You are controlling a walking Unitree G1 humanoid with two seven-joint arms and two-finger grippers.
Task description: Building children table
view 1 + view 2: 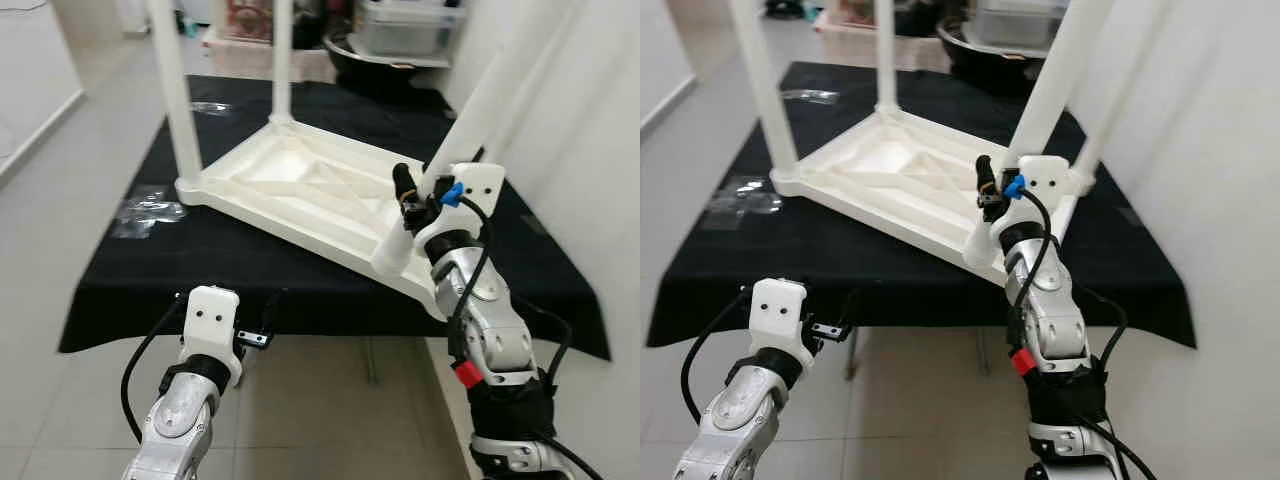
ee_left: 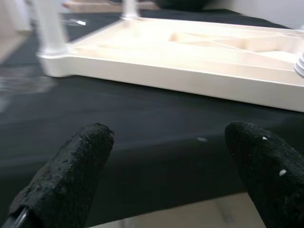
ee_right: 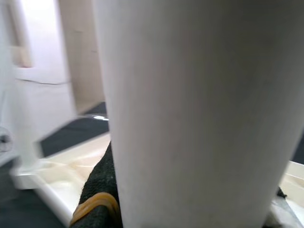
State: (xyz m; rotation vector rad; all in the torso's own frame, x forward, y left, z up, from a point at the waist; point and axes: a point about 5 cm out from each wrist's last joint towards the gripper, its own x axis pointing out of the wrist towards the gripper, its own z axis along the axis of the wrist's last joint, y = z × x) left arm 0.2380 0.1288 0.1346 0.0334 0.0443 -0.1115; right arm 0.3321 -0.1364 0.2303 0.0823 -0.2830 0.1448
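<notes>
The white children table (image 1: 300, 190) lies upside down on the black-covered tabletop (image 1: 200, 260), its flat top pressed on the cloth and its legs pointing up. I see two legs standing upright at the far and left corners: one thick leg (image 1: 175, 100) at the near-left corner and one (image 1: 282, 60) at the far corner. A third leg (image 1: 470, 120) is loose, held over the frame, and it is tilted, leaning away to the right instead of standing straight.

My right tool (image 1: 425, 200) is at this tilted leg, low down near its base. In the right wrist view the leg (image 3: 199, 114) takes almost the whole picture with a black finger (image 3: 99, 185) pressed along its side, so I read the tool as clamped on the leg (the second finger is mostly hidden behind it).

My left tool (image 2: 166, 166) is lower, in front of the near edge of the tabletop, with its two black fingers (image 2: 71, 171) wide apart and nothing between them. It points at the near side of the table frame (image 2: 190, 80).

On the cloth at the left lies a clear plastic wrapping (image 1: 150, 212). Behind the tabletop there are a grey storage box (image 1: 410, 28) and a dark bowl (image 1: 385, 65).
</notes>
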